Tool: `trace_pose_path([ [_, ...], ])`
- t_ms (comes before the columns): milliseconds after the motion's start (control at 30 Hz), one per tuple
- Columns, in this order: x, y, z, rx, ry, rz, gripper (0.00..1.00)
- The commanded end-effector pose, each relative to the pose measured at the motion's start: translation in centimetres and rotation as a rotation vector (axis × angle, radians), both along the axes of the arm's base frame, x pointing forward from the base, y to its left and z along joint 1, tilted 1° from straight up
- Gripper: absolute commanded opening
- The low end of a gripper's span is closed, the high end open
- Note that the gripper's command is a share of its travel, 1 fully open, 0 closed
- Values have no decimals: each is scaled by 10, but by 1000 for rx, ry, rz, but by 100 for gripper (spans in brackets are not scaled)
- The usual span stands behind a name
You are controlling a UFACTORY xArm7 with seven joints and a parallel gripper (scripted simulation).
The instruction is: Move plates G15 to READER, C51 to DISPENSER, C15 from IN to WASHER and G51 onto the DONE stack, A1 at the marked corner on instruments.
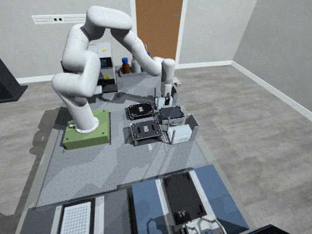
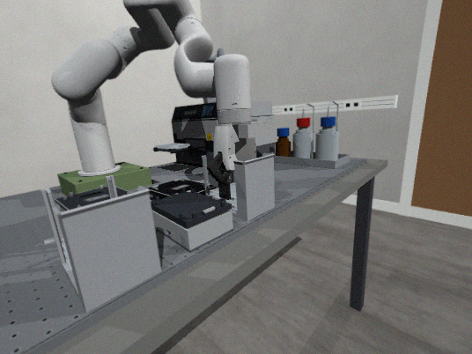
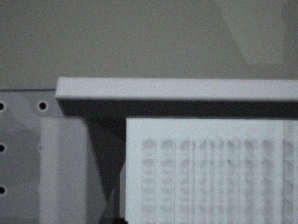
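Observation:
My gripper (image 1: 167,101) (image 2: 224,184) reaches down into the far white stack rack (image 1: 174,92) (image 2: 255,187) and is shut on a white well plate (image 3: 210,170). In the wrist view the plate hangs just below the rack's wall (image 3: 175,89); its label is hidden. The near stack rack (image 1: 194,121) (image 2: 110,238) holds a stack of white plates (image 1: 180,134). Between the racks, the dark-topped station (image 1: 172,113) (image 2: 189,209) has no plate on it. Another white plate (image 1: 76,218) sits in the grey station at the front left. The blue station's dark nest (image 1: 183,198), marked A1, is empty.
Nests N6 (image 1: 141,110) and RG (image 1: 145,129) stand empty left of the racks. A tall instrument (image 1: 105,62) (image 2: 194,119) stands at the back with bottles (image 1: 126,65) (image 2: 304,138) beside it. The arm's green base (image 1: 102,135) is at the left.

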State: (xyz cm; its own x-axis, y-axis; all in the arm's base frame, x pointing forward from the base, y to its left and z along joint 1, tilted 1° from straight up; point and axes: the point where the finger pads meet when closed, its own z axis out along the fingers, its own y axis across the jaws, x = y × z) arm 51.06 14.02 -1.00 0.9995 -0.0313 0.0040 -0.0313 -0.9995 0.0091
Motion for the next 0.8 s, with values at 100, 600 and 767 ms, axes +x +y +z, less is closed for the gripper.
trace_pose_path([
  [100, 2, 0, 4, 1, -5, 0, 0],
  [600, 2, 0, 7, 1, -5, 0, 0],
  [767, 2, 0, 8, 1, -5, 0, 0],
])
